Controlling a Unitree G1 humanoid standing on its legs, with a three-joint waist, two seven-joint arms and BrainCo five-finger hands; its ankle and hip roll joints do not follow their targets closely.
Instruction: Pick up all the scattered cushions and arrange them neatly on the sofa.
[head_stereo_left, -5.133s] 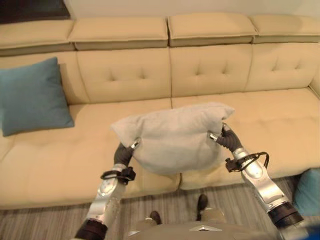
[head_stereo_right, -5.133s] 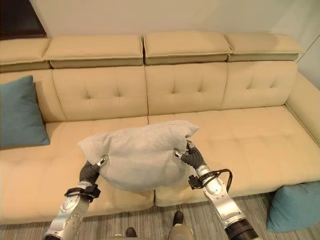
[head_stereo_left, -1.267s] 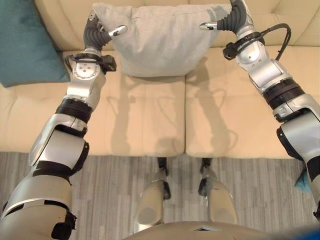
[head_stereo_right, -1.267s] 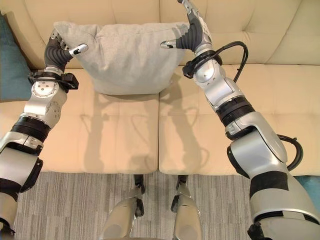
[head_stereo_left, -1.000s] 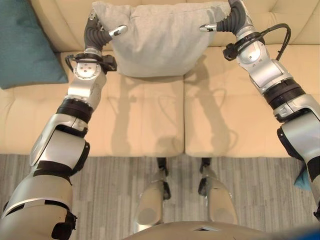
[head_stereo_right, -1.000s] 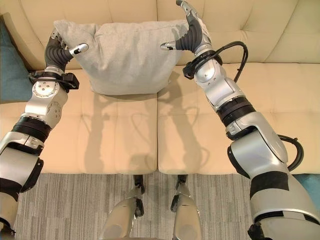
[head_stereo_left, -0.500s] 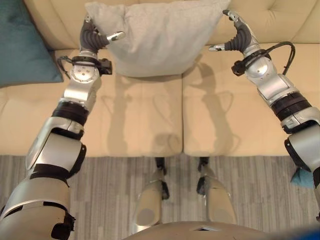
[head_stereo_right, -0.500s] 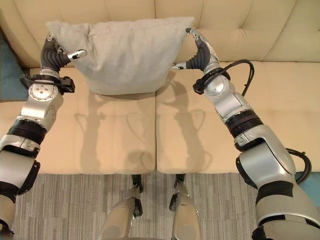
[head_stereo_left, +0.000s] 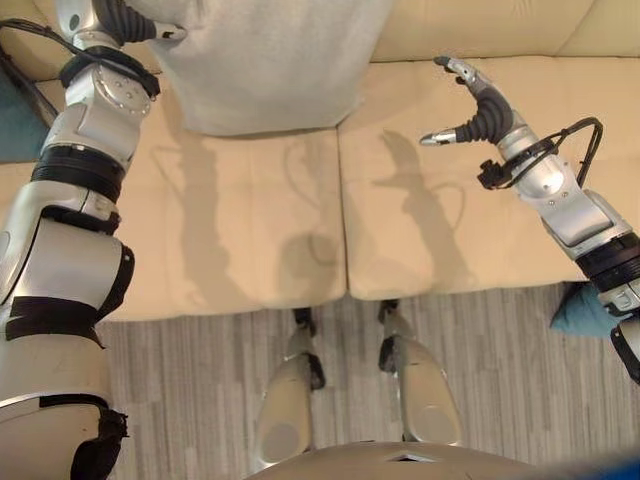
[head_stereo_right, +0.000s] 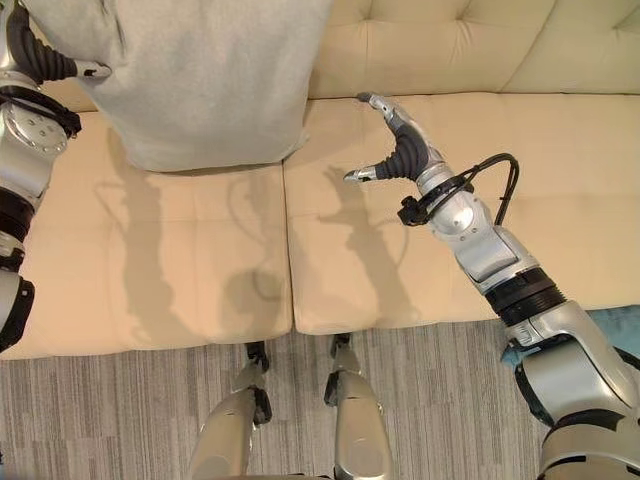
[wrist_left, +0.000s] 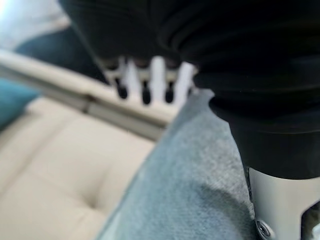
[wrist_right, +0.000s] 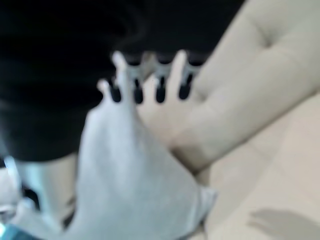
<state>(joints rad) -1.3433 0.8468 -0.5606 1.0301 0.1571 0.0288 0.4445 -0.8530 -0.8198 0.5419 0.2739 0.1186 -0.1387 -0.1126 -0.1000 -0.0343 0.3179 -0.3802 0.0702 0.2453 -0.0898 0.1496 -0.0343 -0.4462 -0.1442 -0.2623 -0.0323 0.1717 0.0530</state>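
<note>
Grey cushion stands upright on the beige sofa, leaning against the backrest, its lower edge on the seat just left of the centre seam. Left robot hand is at the cushion's upper left corner, thumb lying over the front of the fabric; in the left wrist view the straight fingers reach past the cushion's edge w/ grey cloth right beside the palm, so it looks like the open hand is letting go of that corner. Right robot hand is well apart from the cushion, hovering over the right seat pad, fingers straight and thumb spread wide, holding nothing. A teal cushion lies on the striped floor at the right, partly hidden behind the right arm.
</note>
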